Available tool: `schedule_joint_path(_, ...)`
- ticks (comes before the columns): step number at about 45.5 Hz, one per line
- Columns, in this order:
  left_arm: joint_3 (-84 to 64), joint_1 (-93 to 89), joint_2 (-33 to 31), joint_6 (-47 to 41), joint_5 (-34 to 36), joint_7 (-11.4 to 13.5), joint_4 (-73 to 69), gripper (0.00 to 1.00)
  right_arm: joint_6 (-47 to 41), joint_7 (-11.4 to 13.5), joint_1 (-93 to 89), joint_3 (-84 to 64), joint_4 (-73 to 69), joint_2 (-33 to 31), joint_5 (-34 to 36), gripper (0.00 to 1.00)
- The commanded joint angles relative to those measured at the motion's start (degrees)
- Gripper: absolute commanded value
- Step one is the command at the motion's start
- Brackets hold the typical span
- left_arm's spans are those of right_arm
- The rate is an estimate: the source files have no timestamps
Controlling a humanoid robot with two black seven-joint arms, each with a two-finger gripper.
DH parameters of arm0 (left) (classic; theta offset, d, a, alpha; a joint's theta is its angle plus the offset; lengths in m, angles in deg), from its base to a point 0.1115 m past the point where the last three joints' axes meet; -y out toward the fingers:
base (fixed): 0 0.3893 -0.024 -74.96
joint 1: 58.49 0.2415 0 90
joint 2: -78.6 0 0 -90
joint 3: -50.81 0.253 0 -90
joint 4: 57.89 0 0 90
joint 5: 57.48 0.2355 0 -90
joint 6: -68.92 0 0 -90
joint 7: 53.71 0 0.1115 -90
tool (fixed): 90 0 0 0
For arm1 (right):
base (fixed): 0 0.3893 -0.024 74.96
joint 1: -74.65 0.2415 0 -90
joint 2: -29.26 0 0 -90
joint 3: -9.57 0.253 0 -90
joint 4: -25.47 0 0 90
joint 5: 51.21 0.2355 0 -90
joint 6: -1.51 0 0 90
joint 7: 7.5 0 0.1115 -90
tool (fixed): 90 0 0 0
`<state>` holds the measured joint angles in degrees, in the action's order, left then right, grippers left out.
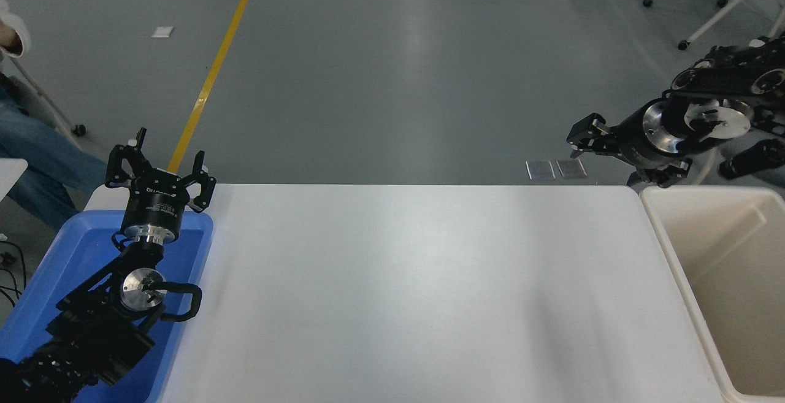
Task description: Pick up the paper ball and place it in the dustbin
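Observation:
The paper ball is not in view on the table or in the visible part of the bin. The cream-white dustbin stands at the table's right end, and what shows of its inside is bare. My right gripper hangs in the air above the table's far right corner, just left of the bin. It points mostly down, tilted a little left, open and empty. My left gripper is parked open over the far end of the blue tray at the lower left.
The white table spans the middle. A person's jeans-clad leg shows at the left edge. Wheeled chairs stand on the floor at the upper right. A yellow floor line runs beyond the table.

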<state>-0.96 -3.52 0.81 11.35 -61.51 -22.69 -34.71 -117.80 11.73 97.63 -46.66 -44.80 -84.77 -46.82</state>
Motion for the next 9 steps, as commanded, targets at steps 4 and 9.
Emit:
schedule_joint_path(4,0.0,0.04,0.0,0.0,-0.02,0.0,-0.07,0.99,-9.44,0.02,10.41,-0.2,-10.51,-0.23,-2.9,1.0)
schedule_joint_path(9,0.0,0.04,0.0,0.0,-0.02,0.0,-0.07,0.99,-10.93,0.02,11.38,1.38,-10.77,-0.4,-2.9,1.0)
